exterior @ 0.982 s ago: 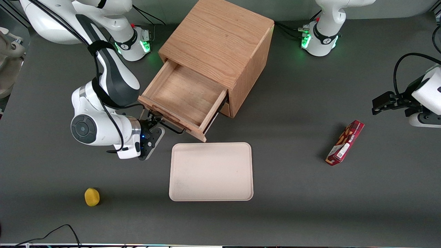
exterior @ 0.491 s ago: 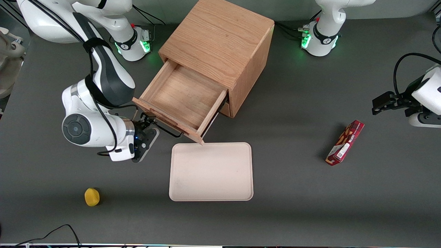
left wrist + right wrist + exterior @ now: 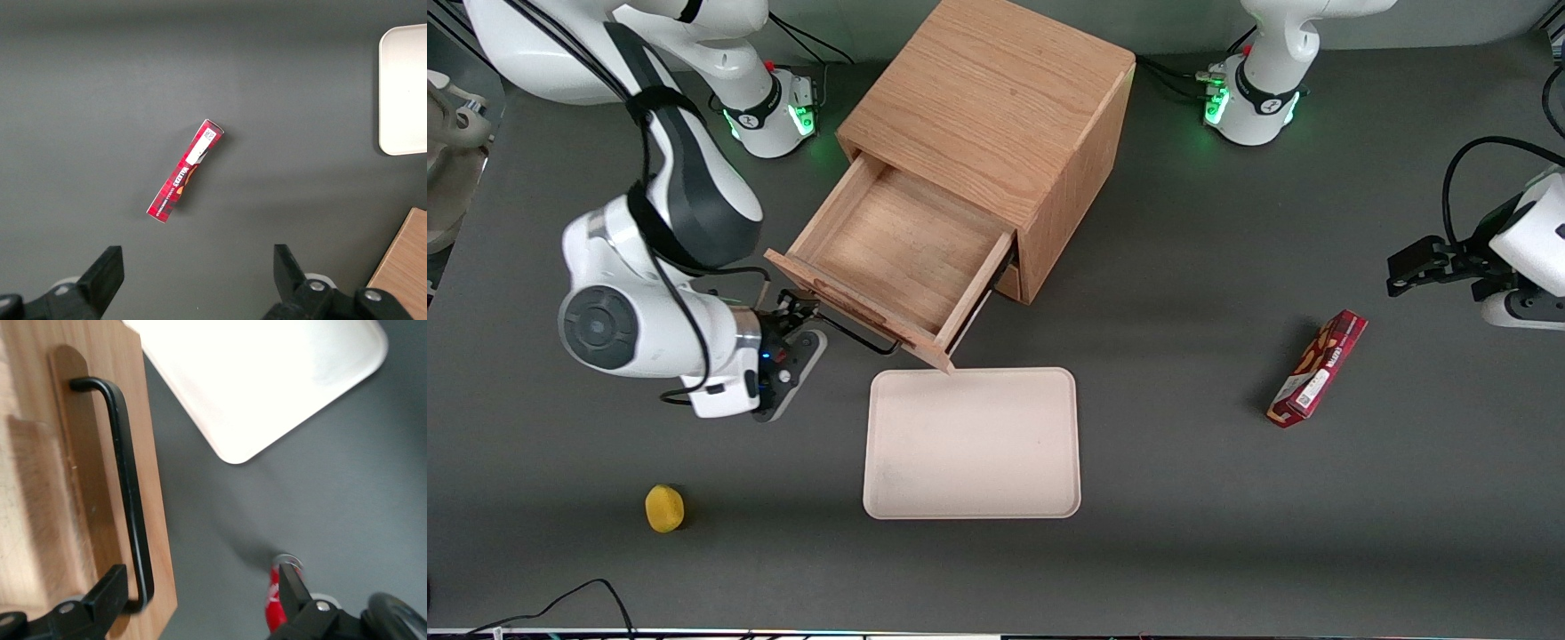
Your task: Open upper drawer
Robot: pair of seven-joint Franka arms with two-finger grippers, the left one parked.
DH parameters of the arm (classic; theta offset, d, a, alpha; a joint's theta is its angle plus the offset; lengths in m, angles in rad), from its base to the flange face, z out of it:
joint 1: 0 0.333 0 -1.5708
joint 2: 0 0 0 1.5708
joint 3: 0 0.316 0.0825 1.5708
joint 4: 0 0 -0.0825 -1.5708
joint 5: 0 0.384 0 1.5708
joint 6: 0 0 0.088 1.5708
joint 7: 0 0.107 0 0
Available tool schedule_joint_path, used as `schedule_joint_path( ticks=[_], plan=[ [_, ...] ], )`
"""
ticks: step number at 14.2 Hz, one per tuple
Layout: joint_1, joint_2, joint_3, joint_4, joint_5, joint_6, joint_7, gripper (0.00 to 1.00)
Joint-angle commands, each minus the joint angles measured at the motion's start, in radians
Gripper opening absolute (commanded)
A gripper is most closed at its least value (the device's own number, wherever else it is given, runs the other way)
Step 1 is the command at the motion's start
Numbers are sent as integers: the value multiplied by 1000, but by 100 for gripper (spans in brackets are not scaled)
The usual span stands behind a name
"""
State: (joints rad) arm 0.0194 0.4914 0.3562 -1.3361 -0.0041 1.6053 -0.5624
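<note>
Dark grey matting covers the table (image 3: 1192, 462). On it stands an oak cabinet (image 3: 996, 98) whose upper drawer (image 3: 889, 258) is pulled well out, its bare wooden floor showing. The gripper (image 3: 793, 313) sits at the end of the black bar handle (image 3: 127, 487) toward the working arm's end of the table, fingers spread and clear of the bar. A cream tray (image 3: 972, 443) lies just in front of the drawer, nearer the front camera. A yellow object (image 3: 664, 508) rests nearer the camera still, and a red box (image 3: 1318, 368) lies toward the parked arm's end.
</note>
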Motion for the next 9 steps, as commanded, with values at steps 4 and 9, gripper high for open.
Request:
schedule_joint_path(
  ticks=[4, 9],
  plan=[
    [10, -198, -88, 55, -20, -48, 161, 100],
    [13, -321, -71, 49, -23, -90, 819, 100]
  ],
)
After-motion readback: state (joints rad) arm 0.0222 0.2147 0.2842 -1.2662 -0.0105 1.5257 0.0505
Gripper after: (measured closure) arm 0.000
